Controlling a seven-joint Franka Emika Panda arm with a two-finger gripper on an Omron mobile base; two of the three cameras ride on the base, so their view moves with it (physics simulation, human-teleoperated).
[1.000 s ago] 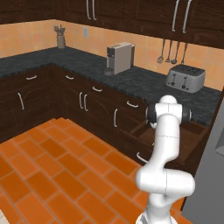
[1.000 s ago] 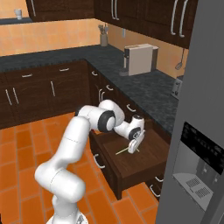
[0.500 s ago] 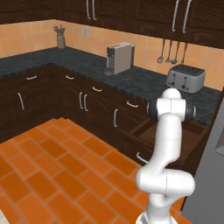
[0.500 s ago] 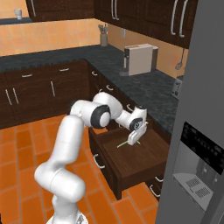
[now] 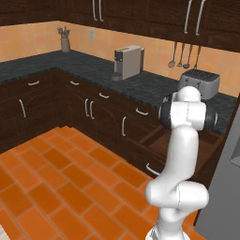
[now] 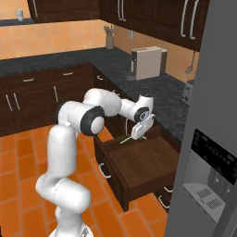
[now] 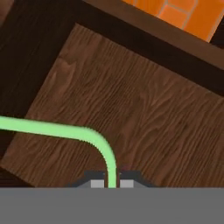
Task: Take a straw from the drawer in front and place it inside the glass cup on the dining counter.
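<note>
The gripper [image 6: 137, 133] is clenched on the straw [image 6: 127, 139], and in the hand view the green stem runs straight down between the two dark finger tips [image 7: 97, 181], pinched just beside its bend while one part reaches away to the side across the wooden floor of the drawer [image 7: 144, 109]. Gripping it near the bend makes sense: most of the length hangs free, and that free length is what must go into a cup. From the right base view the straw slants out from the gripper over the rear part of the open drawer [image 6: 143, 162], which is pulled out from the cabinets below the black counter [image 6: 162, 88]; it appears lifted clear of the drawer bottom, though that is hard to judge from this angle. The arm reaches out nearly level, hand tipped downward into the drawer. I judge the pickup to be done or nearly so, and the carry to the cup has not begun. The thin straw could swivel in so small a pinch, so a steady lift would suit it.
</note>
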